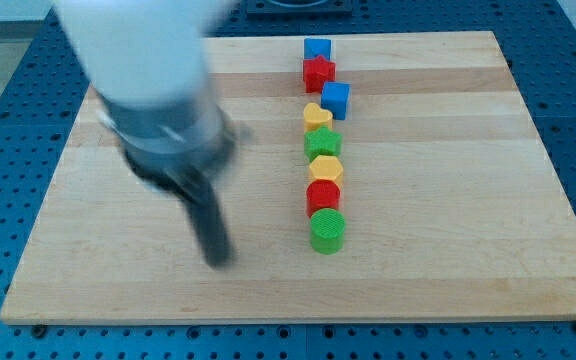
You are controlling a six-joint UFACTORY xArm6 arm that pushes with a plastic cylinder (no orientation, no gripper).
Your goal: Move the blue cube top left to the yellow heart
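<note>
Eight blocks stand in a column right of the board's (118, 290) middle. The blue cube (336, 98) sits just up and right of the yellow heart (317, 116), touching or nearly so, and the target spot at the heart's upper left is bare. So I judge nothing done yet. My tip (217, 262) is blurred and well apart to the view's left, touching no block. It is a bare rod that grasps nothing. Left to do: come round the cube's right side and push it leftward.
</note>
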